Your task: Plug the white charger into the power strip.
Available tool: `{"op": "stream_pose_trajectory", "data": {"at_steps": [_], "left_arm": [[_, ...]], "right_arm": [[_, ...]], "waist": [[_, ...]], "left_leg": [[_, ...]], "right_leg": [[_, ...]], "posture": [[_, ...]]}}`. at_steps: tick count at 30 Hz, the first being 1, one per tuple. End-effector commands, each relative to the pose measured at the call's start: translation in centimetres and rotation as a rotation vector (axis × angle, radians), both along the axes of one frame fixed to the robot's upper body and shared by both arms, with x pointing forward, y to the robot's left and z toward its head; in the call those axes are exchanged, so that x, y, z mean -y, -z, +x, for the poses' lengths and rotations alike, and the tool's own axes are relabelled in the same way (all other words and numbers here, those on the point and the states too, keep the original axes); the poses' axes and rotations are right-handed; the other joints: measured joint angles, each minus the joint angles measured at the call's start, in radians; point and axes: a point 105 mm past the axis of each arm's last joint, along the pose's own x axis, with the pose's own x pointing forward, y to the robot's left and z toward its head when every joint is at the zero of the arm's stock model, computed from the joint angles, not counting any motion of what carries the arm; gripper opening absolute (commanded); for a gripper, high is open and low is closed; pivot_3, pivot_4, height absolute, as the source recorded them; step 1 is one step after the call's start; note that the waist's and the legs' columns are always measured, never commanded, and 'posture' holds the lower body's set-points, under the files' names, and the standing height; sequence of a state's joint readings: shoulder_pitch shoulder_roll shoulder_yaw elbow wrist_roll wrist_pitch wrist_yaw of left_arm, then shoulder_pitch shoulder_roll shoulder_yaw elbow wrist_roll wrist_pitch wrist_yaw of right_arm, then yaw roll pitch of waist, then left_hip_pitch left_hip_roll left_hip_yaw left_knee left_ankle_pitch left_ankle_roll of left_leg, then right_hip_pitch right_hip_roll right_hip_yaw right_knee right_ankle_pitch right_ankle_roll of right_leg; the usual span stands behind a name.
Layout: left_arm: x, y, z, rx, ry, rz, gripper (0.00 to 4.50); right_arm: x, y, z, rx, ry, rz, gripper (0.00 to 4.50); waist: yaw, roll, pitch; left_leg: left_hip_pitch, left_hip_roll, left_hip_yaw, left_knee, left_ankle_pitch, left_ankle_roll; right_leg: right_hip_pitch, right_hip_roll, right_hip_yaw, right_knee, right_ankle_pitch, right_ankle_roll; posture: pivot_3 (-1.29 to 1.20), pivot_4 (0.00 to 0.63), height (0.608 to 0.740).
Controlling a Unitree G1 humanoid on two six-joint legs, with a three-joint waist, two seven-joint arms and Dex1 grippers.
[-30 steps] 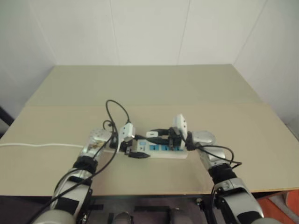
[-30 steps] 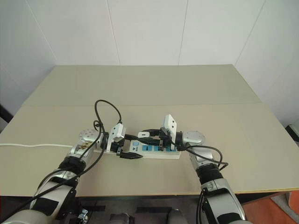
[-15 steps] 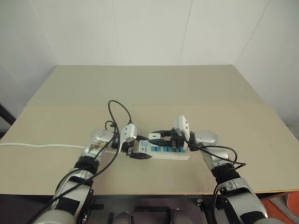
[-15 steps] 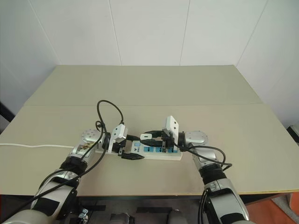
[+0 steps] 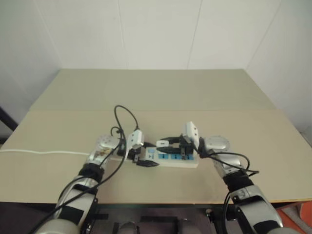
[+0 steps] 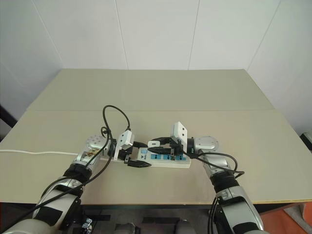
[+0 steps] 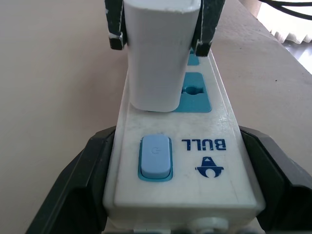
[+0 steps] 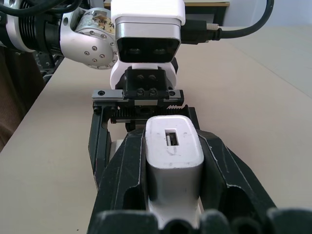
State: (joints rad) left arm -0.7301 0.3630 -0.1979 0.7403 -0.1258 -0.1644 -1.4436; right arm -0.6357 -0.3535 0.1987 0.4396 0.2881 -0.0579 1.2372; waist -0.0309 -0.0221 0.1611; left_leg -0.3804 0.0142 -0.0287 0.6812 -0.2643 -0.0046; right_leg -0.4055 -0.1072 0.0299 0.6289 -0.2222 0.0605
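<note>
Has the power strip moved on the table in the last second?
No. The power strip lies where it was in front of the seam of the table; only the camera shifted slightly.

white charger upright on power strip — tabletop

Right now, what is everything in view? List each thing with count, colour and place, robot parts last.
power strip: one, white with blue socket panels and a blue switch, lying flat near the table's front edge, between the two grippers.
white charger: one, white, standing on the power strip at the socket nearest the switch, clamped from both sides.
cord: one, thin, white, running along the table toward its left edge.
table: one, beige, against white walls.
left gripper: one, black fingers, shut on the switch end of the power strip.
right gripper: one, black fingers, shut on the white charger.
</note>
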Motion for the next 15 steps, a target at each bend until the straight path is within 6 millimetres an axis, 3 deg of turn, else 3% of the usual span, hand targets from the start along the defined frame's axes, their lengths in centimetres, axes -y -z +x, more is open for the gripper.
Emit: {"op": "stream_pose_trajectory", "data": {"at_steps": [1, 15], "left_arm": [[-1.1, -0.1, 0.0, -0.001, -0.003, 0.026, 3.31], [-1.4, -0.2, 0.0, -0.003, -0.007, 0.031, 3.31]], "right_arm": [[3.0, 4.8, 0.2, -0.133, 0.1, -0.201, 1.11], [4.8, 6.6, 0.0, -0.217, 0.166, -0.248, 1.11]], "waist": [[0.0, 0.0, 0.0], [0.0, 0.0, 0.0]], "left_leg": [[0.001, 0.0, 0.0, 0.0, 0.0, 0.0], [0.005, 0.0, 0.0, -0.001, 0.0, 0.0]], "right_leg": [[0.0, 0.0, 0.0, 0.0, 0.0, 0.0], [0.004, 0.0, 0.0, -0.001, 0.0, 0.0]], "posture": [[0.0, 0.15, 0.74], [0.0, 0.15, 0.74]]}}
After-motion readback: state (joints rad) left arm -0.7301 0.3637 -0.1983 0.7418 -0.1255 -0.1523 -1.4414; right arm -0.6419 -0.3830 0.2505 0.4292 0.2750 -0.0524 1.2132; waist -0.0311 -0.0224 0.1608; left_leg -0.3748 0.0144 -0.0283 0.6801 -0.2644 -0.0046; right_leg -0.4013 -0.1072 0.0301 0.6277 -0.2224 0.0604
